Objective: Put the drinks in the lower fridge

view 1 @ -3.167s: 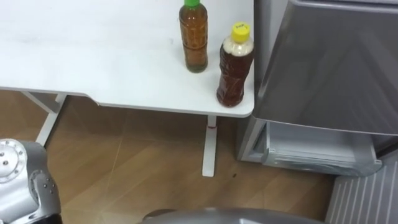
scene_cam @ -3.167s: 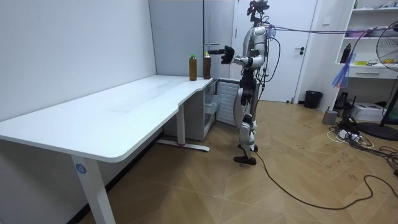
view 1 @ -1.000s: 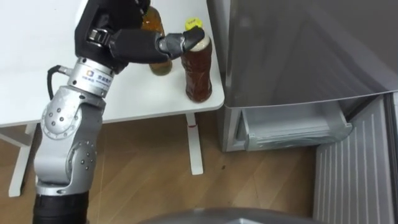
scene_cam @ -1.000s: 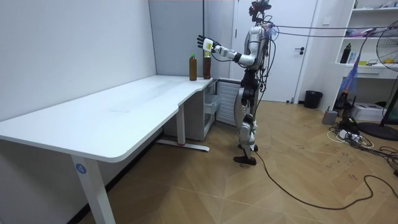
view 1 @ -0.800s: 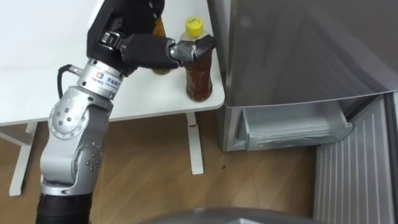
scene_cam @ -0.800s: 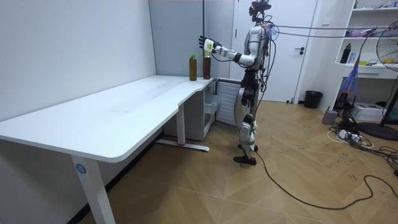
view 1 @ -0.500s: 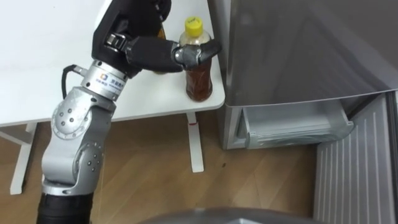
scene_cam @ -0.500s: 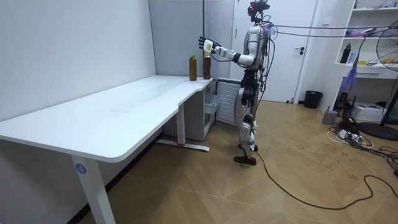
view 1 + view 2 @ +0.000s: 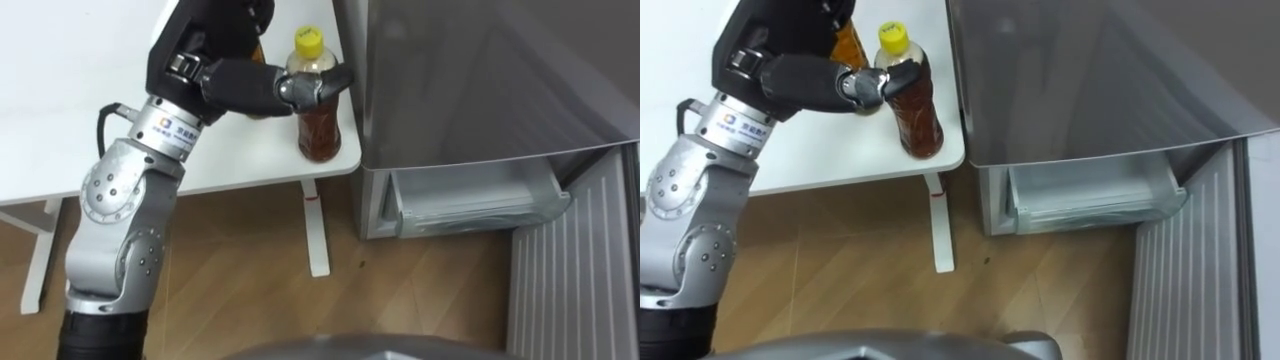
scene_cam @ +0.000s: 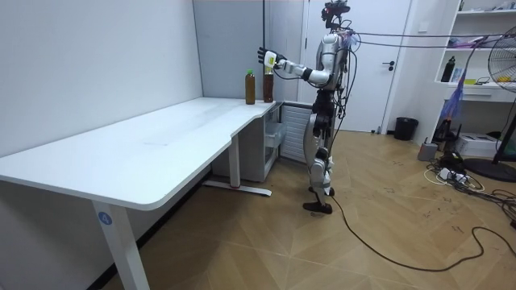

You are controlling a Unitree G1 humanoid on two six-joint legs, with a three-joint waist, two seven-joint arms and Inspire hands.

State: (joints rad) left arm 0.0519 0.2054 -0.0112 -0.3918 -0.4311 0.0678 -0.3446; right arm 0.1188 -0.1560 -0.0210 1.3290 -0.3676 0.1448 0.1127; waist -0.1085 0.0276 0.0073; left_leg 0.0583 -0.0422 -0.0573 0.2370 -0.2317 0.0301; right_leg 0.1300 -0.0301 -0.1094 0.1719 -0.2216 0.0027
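A brown drink bottle with a yellow cap (image 9: 318,130) stands upright at the near right corner of the white table (image 9: 60,100), close beside the grey fridge (image 9: 480,80). My left hand (image 9: 245,82) reaches across from the left. Its fingers are open at the bottle's shoulder just under the cap, with the thumb across the front. A second amber bottle (image 9: 848,45) stands right behind the hand and is mostly hidden by it. In the room view both bottles (image 10: 268,86) stand at the table's far end, and I stand beside them with my left arm stretched out.
The fridge's lower compartment (image 9: 470,200) is open below the grey upper door, showing a pale drawer. A ribbed grey panel (image 9: 570,280) stands at the right edge. A white table leg (image 9: 316,230) stands on the wooden floor between the table and the fridge.
My left hand has come in from the left to the bottle's shoulder and is still open. The bottle still stands on the table. In the last half second almost nothing moved.
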